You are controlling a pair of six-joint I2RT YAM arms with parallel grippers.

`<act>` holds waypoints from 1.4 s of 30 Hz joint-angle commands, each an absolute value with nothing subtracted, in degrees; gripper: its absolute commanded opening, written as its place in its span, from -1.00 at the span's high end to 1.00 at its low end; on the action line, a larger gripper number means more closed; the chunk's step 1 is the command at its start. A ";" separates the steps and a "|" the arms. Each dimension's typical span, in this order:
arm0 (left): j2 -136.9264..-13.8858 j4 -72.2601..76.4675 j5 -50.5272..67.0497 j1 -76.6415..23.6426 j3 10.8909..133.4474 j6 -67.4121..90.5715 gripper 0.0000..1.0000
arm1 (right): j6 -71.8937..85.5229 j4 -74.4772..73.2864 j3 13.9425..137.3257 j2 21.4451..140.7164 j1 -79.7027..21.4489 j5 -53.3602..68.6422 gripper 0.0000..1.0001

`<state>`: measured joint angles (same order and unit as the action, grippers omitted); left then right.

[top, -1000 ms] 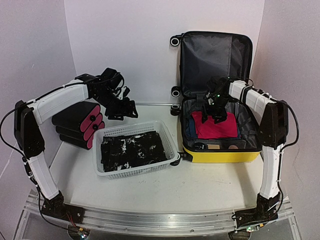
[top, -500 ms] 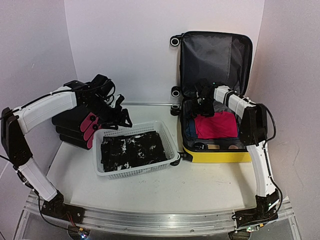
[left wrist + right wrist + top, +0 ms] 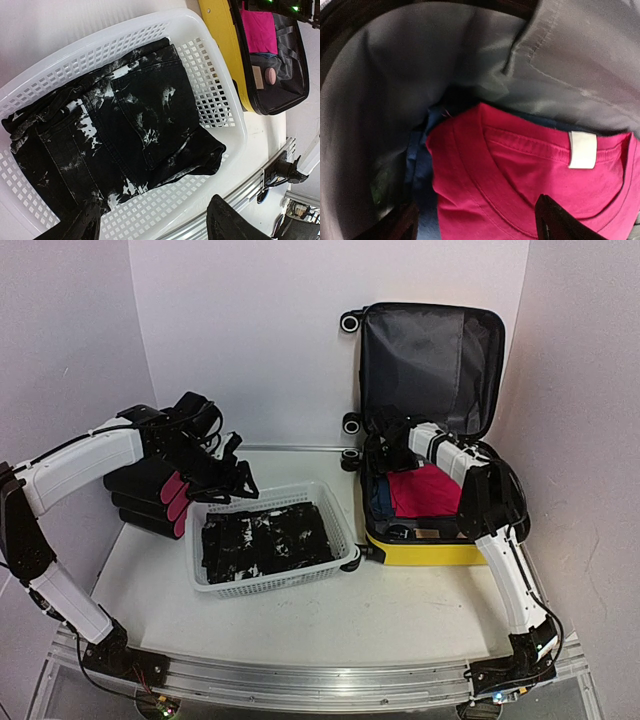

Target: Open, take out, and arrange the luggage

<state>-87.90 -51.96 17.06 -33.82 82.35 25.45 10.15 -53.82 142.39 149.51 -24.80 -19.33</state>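
The yellow luggage (image 3: 440,550) lies open at the right, its lid upright against the back wall, showing dark grey lining (image 3: 395,75). A folded pink shirt (image 3: 432,490) lies inside on a blue garment (image 3: 417,165). My right gripper (image 3: 386,446) is open and empty, low at the luggage's back left corner. In the right wrist view its fingers straddle the pink shirt's collar (image 3: 520,170). My left gripper (image 3: 226,480) is open and empty above the far left rim of the white basket (image 3: 342,532). The luggage's yellow edge (image 3: 220,30) also shows in the left wrist view.
The white basket holds folded black-and-white jeans (image 3: 125,125). A black case with pink round ends (image 3: 160,490) lies left of the basket by the side wall. Small items, one a round pink one (image 3: 270,75), sit at the luggage's front. Walls close in on three sides.
My right gripper has moved left and back, from above the pink shirt to the luggage's back left corner. My left gripper has drifted left toward the basket's far left rim.
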 commanded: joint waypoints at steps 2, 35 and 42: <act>-87.02 -50.73 18.20 -33.89 82.92 25.14 -0.46 | 9.02 -50.95 146.67 152.19 -25.69 -29.04 -0.41; -88.07 -50.74 17.76 -33.84 84.61 24.65 -0.46 | 8.70 -52.60 146.72 151.95 -23.29 -25.80 0.96; -89.13 -50.73 17.68 -33.84 85.79 24.18 -0.46 | 10.01 -52.39 140.92 144.80 -21.48 -15.34 1.00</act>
